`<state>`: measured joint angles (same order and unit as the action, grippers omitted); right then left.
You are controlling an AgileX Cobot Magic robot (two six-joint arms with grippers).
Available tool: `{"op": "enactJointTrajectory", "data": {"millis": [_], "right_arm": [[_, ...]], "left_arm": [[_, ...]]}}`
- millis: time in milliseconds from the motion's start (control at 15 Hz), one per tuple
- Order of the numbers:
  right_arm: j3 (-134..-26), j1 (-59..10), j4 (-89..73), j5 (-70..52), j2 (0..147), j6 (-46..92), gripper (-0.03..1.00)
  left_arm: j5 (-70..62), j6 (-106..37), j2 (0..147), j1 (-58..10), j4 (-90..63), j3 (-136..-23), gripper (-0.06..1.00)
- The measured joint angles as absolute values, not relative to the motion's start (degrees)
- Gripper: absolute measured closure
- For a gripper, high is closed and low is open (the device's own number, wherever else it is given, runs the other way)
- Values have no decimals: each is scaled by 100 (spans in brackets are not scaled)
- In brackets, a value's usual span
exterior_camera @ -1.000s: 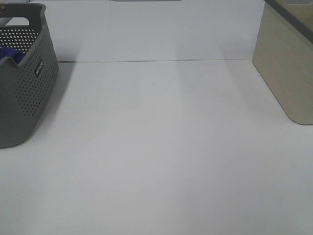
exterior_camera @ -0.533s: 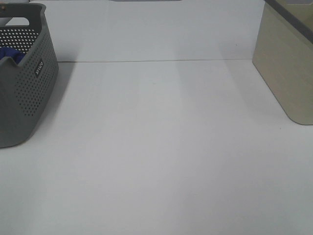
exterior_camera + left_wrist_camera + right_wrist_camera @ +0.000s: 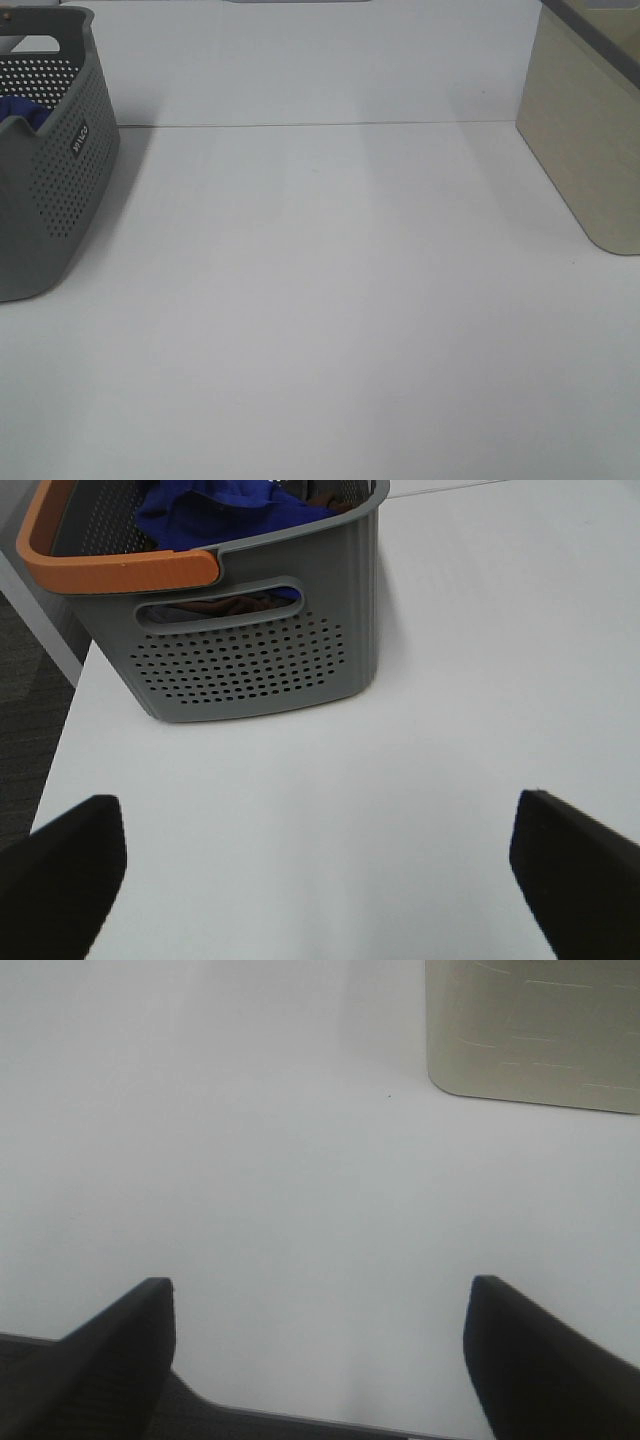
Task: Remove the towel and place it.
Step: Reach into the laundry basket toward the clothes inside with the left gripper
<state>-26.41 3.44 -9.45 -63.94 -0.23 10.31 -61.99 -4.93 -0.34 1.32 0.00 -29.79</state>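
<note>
Nearest, the left gripper (image 3: 320,880) and right gripper (image 3: 320,1360) each hold their jaws wide apart, empty, over the white table (image 3: 330,300). At the high view's upper left, the royal-blue plush towel (image 3: 18,108) lies bunched inside the grey perforated plastic basket (image 3: 60,190). The left gripper would best descend from above onto a raised fold, clear of the rim.

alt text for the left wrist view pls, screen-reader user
A grey perforated basket with an orange handle stands on a white table, a crumpled blue towel inside it. The left gripper has its two dark fingers spread wide, empty, short of the basket.
</note>
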Motion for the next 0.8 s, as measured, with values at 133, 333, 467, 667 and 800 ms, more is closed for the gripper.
{"op": "enactJointTrajectory", "data": {"millis": [133,333,467,667,800], "right_arm": [[-2641,344,-945,-6394,-23,1031,19],[-2641,344,-945,-6394,-23,1031,19],[-2641,344,-945,-6394,-23,1031,19],[-2641,344,-945,-6394,-23,1031,19],[-2641,344,-945,-6394,-23,1031,19]], "left_arm": [[-6199,-493,-34,132,0,-2979,-5],[-6199,-493,-34,132,0,-2979,-5],[-6199,-493,-34,132,0,-2979,-5],[-6199,-493,-34,132,0,-2979,-5],[-6199,-493,-34,132,0,-2979,-5]]}}
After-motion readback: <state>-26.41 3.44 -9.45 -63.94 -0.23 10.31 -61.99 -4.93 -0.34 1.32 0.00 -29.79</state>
